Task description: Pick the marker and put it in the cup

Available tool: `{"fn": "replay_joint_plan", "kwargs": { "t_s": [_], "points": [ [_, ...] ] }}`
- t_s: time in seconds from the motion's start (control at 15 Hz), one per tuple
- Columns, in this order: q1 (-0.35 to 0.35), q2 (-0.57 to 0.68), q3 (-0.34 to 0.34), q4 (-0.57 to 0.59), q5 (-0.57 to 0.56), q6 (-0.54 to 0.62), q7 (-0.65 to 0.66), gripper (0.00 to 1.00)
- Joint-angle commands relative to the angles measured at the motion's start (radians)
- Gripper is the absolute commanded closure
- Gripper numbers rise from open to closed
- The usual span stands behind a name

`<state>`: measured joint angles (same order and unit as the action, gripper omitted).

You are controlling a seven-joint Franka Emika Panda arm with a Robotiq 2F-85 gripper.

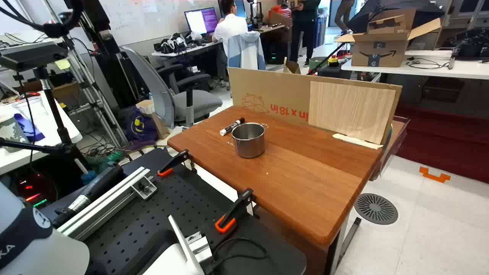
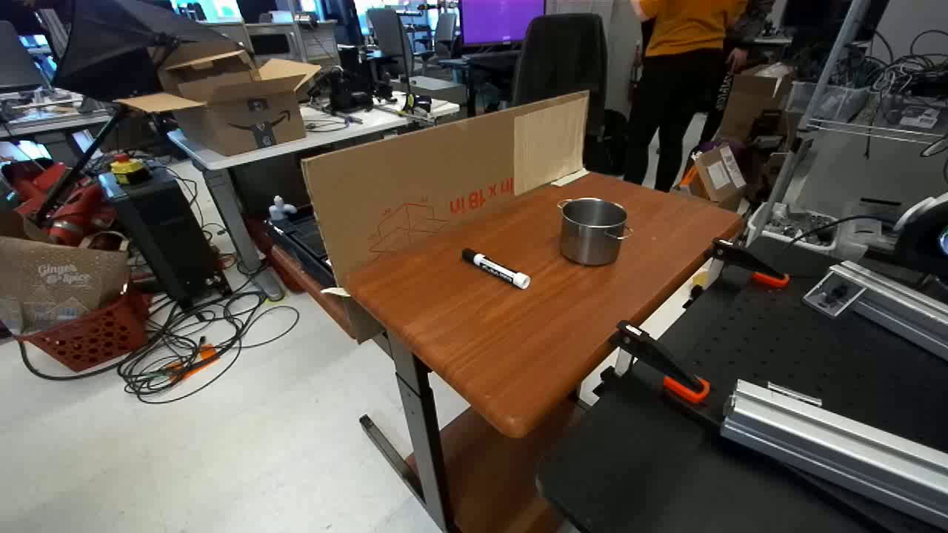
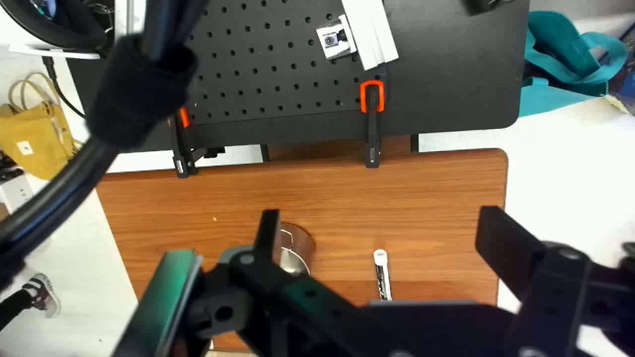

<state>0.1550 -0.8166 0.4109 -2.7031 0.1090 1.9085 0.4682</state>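
The marker (image 1: 231, 127) is a black and white pen lying on the brown wooden table (image 1: 305, 179). It lies beside the cup and apart from it in an exterior view (image 2: 495, 269). The cup (image 1: 249, 144) is a short metal pot with thin wire handles, upright on the table in both exterior views (image 2: 592, 238). In the wrist view my gripper (image 3: 381, 213) is wide open and empty, above the table. The marker (image 3: 382, 270) shows between the fingers, its lower end hidden by the gripper body. The cup (image 3: 302, 248) is partly hidden behind the left finger.
A cardboard panel (image 1: 271, 91) stands along the table's far edge, with a wood-grain sheet (image 1: 349, 110) on it. Two black and orange clamps (image 1: 235, 214) grip the near edge. A black perforated platform (image 1: 183, 202) with a metal rail (image 2: 837, 444) adjoins the table.
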Motion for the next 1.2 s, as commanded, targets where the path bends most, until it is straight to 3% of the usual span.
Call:
{"fn": "replay_joint_plan", "kwargs": {
  "t_s": [0.0, 0.6, 1.13],
  "points": [
    [0.009, 0.003, -0.009, 0.002, -0.007, -0.001, 0.006, 0.00],
    [0.001, 0.012, -0.008, 0.004, -0.013, 0.012, 0.007, 0.00],
    [-0.049, 0.123, -0.013, 0.018, -0.032, 0.224, 0.017, 0.00]
  ]
}}
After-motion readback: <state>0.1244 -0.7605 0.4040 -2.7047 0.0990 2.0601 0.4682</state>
